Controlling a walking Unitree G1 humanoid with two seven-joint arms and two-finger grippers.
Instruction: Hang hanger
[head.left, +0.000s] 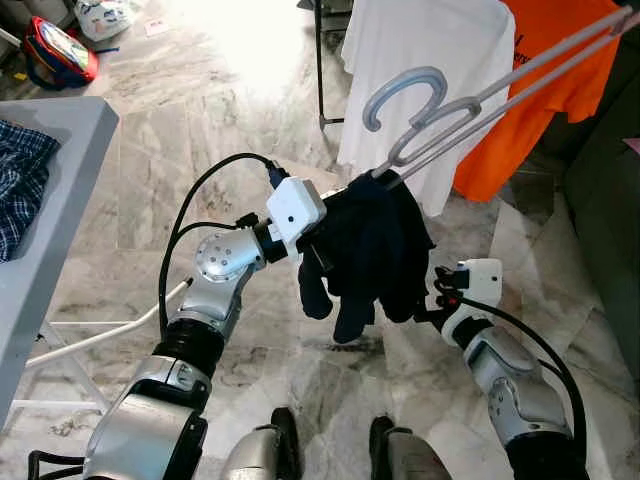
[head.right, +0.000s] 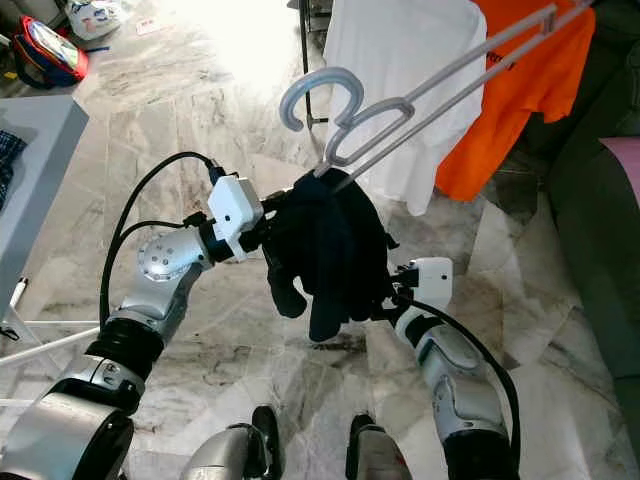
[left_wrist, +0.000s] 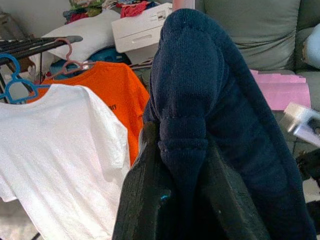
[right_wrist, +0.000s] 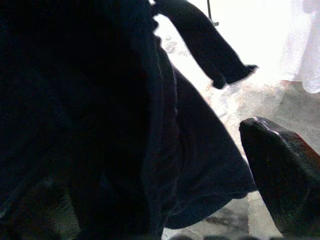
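Observation:
A grey plastic hanger (head.left: 430, 110) lies tilted in the air before me, its hook (head.right: 320, 95) curling toward the left and its long arms running up to the right. A dark navy knitted garment (head.left: 375, 250) hangs bunched from its lower end. My left gripper (left_wrist: 182, 145) is shut on a fold of this garment, the fingers (left_wrist: 142, 190) pinching the knit just below the hanger. Lower right, my right gripper (head.left: 435, 300) sits against the garment's hem; one black finger (right_wrist: 280, 170) stands apart from the cloth, the other is hidden in the dark fabric.
A white T-shirt (head.left: 430, 70) and an orange T-shirt (head.left: 550, 90) hang on a rack with a black pole (head.left: 320, 70) just behind. A grey table (head.left: 70, 170) with plaid cloth (head.left: 20, 180) stands left. A green sofa (head.left: 605, 190) is right. Marble floor lies below.

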